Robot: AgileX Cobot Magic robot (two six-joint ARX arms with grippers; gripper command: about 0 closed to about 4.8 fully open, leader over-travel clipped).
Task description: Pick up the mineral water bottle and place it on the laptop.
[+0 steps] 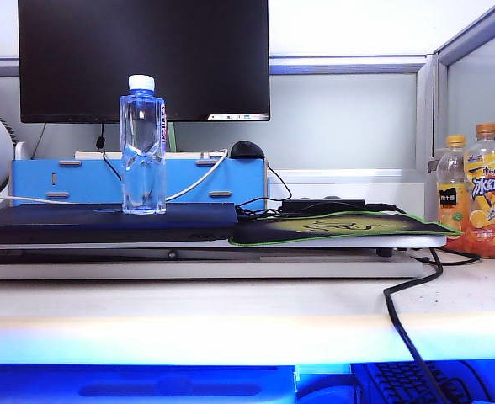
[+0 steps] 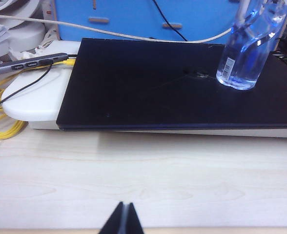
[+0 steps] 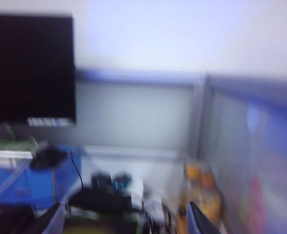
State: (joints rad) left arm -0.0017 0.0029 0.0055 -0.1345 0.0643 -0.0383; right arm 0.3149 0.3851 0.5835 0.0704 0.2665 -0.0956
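The left pincer (image 2: 123, 218) sits low at the near edge of the pale worktop (image 2: 143, 180), its two dark tips pressed together, holding nothing. The mineral water bottle (image 1: 142, 145) stands upright on the flat dark laptop (image 1: 104, 222), toward its right end. Right of the laptop lies a green-edged mouse pad (image 1: 340, 227). Far right stand two orange juice bottles (image 1: 475, 202). The right pincer (image 3: 126, 222) is up in the air, blurry, spread open and empty.
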